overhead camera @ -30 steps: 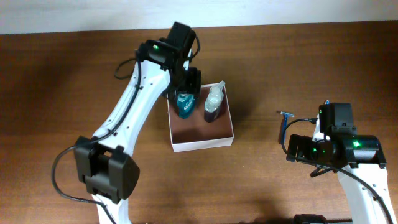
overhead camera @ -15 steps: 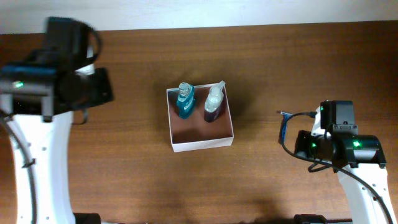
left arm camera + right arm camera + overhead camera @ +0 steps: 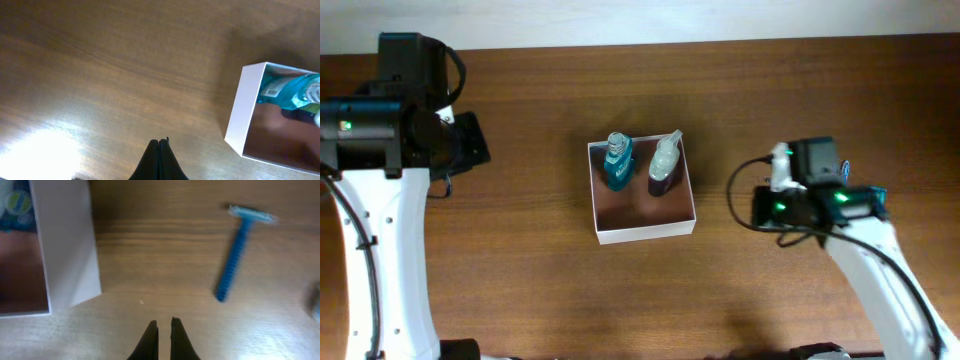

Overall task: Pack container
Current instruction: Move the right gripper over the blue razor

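Because the razor (image 3: 239,255) lies just ahead-right of my right gripper (image 3: 163,325), handle nearly along my approach, I favour this arm; jaws barely parted, empty; the container (image 3: 642,212) sits ahead-left, mid-table.

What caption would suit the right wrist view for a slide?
Right pincer above the table, blue razor lying right of the white container.

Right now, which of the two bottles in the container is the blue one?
The teal-blue bottle, on the container's left side in the overhead view; the bottle beside it is clear above and dark purple below.
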Controlling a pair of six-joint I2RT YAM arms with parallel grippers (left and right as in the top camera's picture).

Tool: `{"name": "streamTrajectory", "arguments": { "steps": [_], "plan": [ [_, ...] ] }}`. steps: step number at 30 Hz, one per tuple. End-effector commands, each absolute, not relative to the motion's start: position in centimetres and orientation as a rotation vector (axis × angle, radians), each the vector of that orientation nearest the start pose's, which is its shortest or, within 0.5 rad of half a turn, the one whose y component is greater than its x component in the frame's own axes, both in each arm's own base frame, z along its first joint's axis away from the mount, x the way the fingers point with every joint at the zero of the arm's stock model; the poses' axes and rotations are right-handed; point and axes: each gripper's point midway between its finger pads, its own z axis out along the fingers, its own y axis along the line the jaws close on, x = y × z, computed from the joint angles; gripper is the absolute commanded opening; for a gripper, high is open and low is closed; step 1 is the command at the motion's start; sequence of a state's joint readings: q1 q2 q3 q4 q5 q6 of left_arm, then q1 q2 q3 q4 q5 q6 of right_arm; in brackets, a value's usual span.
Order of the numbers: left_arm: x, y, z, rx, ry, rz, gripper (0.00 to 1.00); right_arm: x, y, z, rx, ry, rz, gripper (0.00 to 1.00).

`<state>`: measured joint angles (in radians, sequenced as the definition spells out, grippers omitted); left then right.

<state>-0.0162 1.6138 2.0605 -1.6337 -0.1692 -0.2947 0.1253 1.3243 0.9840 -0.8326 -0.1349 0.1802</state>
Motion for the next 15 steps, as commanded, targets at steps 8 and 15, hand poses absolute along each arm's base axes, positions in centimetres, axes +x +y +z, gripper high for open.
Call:
{"name": "streamTrajectory", "arguments": {
  "steps": [8,15],
  "plan": [
    [32.4,2.6,30.2,-0.425,2.711,0.157,0.01,30.9,12.6,6.3,-0.262,2.852,0.367,0.04],
    [32.7,2.6,30.3,-0.424,2.698,0.154,0.0,30.5,15.9,6.4,-0.385,2.816,0.518,0.04]
  ]
}}
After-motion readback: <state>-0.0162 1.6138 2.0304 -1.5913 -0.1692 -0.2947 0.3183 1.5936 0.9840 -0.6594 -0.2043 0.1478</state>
